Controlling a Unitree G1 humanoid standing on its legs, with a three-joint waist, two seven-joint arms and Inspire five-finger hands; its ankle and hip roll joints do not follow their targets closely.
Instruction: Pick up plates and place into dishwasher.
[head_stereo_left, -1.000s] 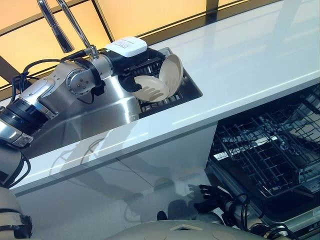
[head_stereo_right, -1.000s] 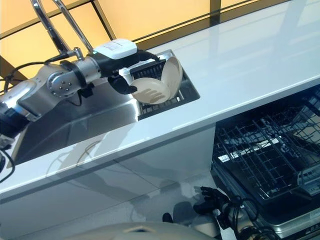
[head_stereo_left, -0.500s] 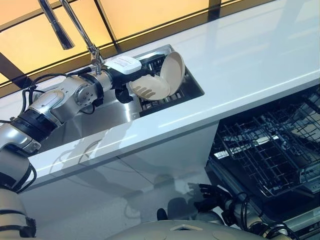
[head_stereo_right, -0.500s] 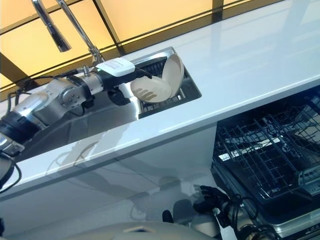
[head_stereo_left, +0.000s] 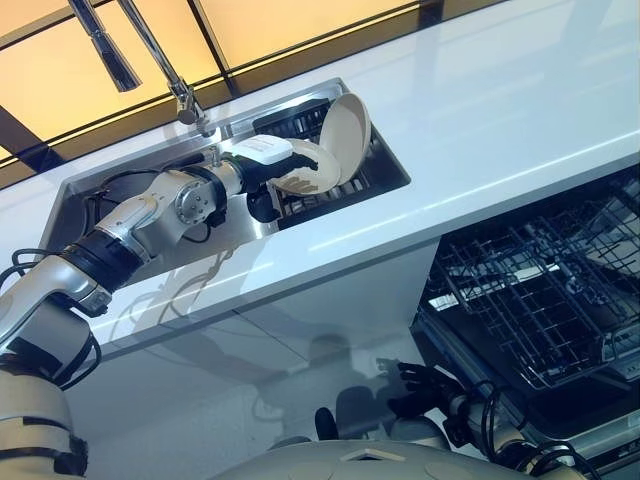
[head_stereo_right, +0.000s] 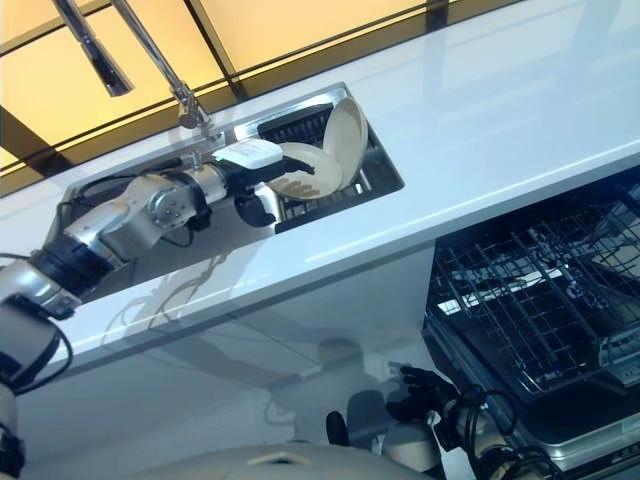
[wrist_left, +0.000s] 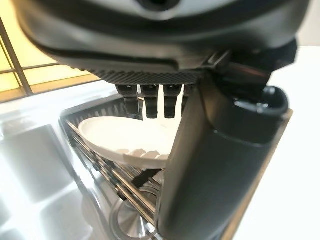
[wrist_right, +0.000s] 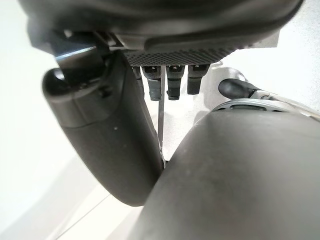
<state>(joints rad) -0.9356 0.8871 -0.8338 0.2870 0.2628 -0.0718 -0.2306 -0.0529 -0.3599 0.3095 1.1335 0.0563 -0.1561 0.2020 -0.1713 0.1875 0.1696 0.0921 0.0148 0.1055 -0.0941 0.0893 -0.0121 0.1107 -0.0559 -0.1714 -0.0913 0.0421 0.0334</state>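
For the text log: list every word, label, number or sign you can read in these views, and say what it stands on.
None can be read.
White cover on the left hand: no print to be made out.
Plates in the sink rack: plain cream, no marks.
Dishwasher rack: bare wire, no label to be made out.
Right hand: no markings seen.

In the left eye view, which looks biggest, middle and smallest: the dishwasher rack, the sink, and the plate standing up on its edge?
1. Sink and dishwasher rack: both look large, but the rack is cut off by the picture's edge and sits farther from the camera, so I won't rank them.
2. Upright plate: clearly the smallest.
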